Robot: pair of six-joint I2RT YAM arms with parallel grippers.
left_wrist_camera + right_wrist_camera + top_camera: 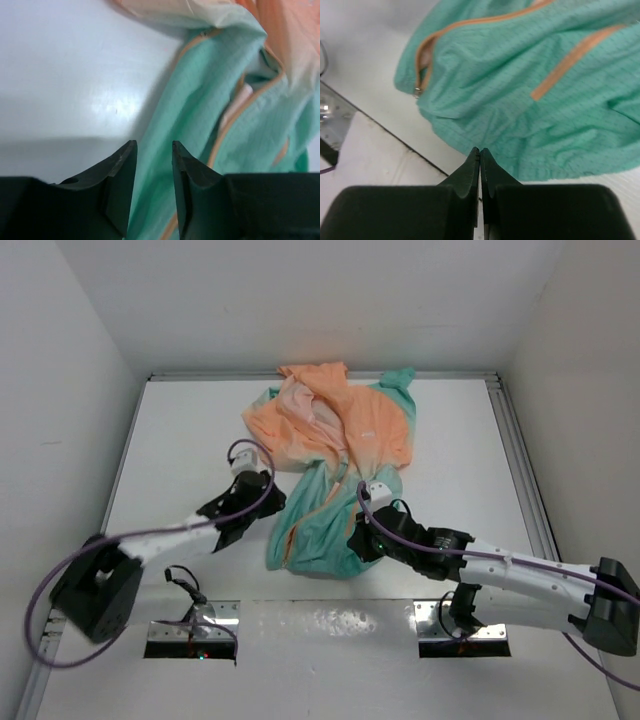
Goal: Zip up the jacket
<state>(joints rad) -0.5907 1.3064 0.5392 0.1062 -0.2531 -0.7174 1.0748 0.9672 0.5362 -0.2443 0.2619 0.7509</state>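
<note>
Left end effector (153,144) parted at jacket (330,430); right end effector (479,149) closed.

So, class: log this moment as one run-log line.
thin peach-to-mint windbreaker jacket: crumpled, unzipped | left gripper: open | right gripper: shut, at hem

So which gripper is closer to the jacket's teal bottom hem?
Right. The right gripper, shut, sits at the near-right end of the teal hem. The left gripper, open, is farther up the jacket, at its left edge.
</note>
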